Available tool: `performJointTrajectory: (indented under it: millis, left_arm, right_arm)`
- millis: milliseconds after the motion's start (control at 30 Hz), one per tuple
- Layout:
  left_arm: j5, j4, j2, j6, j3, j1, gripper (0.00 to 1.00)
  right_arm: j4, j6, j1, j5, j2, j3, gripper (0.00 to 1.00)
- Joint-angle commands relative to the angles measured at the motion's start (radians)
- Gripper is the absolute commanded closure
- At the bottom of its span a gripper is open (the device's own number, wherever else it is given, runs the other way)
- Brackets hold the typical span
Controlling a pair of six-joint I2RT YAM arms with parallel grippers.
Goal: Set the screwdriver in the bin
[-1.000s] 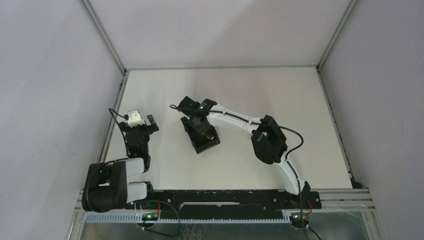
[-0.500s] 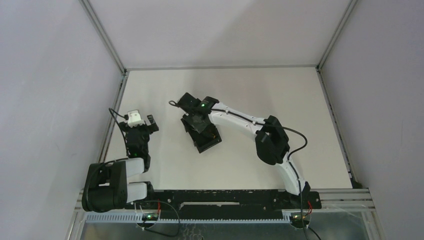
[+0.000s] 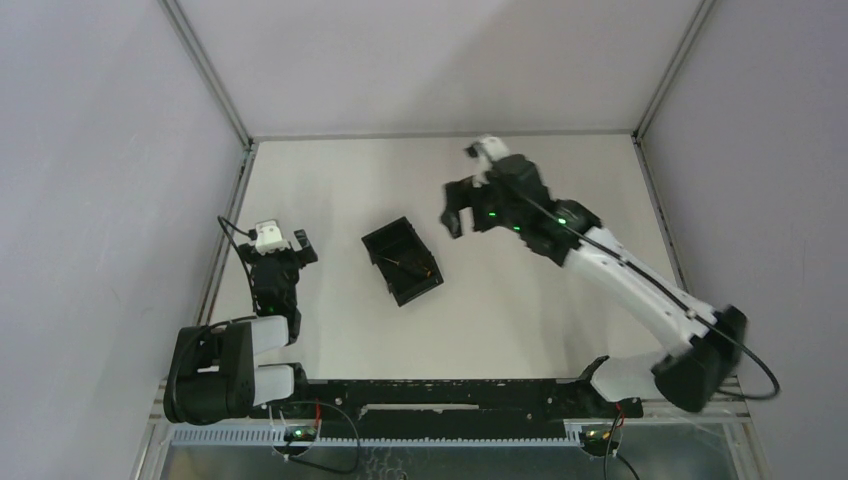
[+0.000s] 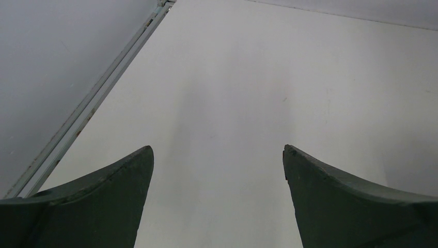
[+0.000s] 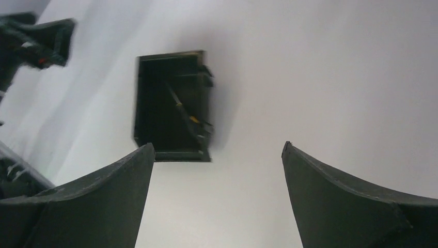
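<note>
The black bin (image 3: 383, 243) sits left of the table's middle. Across its floor lies the screwdriver (image 3: 408, 264), thin and dark with an orange-yellow end. In the right wrist view the bin (image 5: 175, 155) shows ahead and to the left, with the screwdriver (image 5: 183, 111) lying diagonally inside. My right gripper (image 3: 455, 208) hangs above the table to the right of the bin, apart from it. Its jaws (image 5: 217, 150) are open with nothing between them. My left gripper (image 3: 272, 250) rests near the left edge, open and empty (image 4: 218, 150).
A metal frame rail (image 4: 88, 103) runs along the table's left edge, close to the left gripper. Grey walls close in the table on three sides. The left arm (image 5: 36, 41) shows at the top left of the right wrist view.
The right gripper opened and left the screwdriver in the bin. The right arm then swung up and away to the back right. The left arm has not moved.
</note>
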Motion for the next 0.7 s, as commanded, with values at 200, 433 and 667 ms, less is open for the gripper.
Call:
performJointTrajectory:
  millis: [200,433,667]
  left_arm:
    - [-0.007,0.035,0.000,0.016,0.039,-0.007,0.00]
    - [-0.008,0.035,-0.001,0.016,0.038,-0.006,0.00]
    - [-0.007,0.035,-0.001,0.016,0.039,-0.006,0.00]
  right_arm:
    - [0.291,0.190,-0.399,-0.040,-0.522,-0.648,0.00]
    - [0.331,0.272,-0.550,0.045,-0.769,-0.934,0.00]
    - [0.366,0.294,-0.561,0.056,-0.864,-1.053,0.00]
